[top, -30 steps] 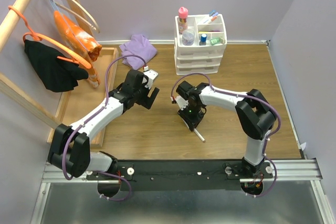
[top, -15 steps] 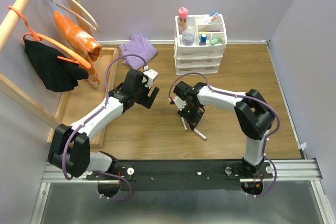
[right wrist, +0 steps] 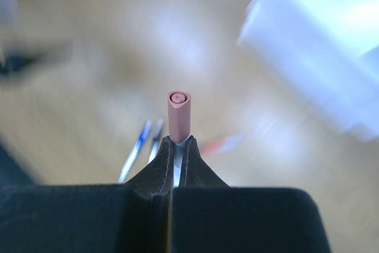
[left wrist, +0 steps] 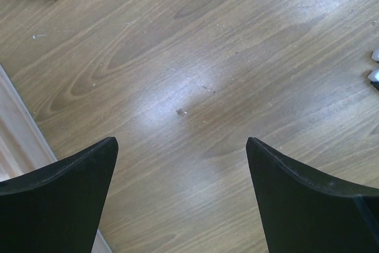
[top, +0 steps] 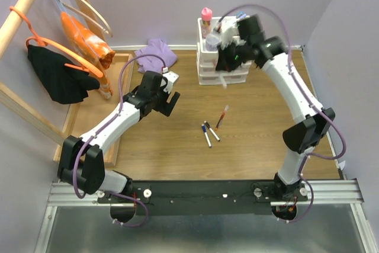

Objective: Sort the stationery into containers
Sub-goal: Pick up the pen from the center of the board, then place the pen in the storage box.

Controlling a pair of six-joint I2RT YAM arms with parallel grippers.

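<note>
**A:** Start at the hand. What is the right gripper (right wrist: 176,146) doing?

**B:** Its jaws are clamped on a pink-capped marker (right wrist: 179,114). The cap pokes out past the fingertips, and the white barrel sits pinched between them. From above, the gripper is raised close against the white drawer unit (top: 224,70), at about the level of its top tray (top: 200,28).

**A:** So is that one sorted?

**B:** Not yet. It's held in the air, not in any compartment. I'd judge this as the carry, with the drop to come.

**A:** What is already in the tray?

**B:** A pink-capped glue bottle (top: 206,19) and a small grey jar (top: 212,42) stand at its left side. The arm covers the other compartments.

**A:** And what remains?

**B:** Three markers lie on the table (top: 154,146), well apart from the unit. Two dark-capped markers (top: 206,135) are side by side, with a red marker (top: 221,117) near them. I'd call the task partly done.

**A:** The other arm?

**B:** The left gripper (left wrist: 180,164) hangs spread wide over bare wood, holding nothing.

**A:** Any brand or writing?

**B:** None I can read. The bottle's label is too small, and the wrist view is blurred.
</note>
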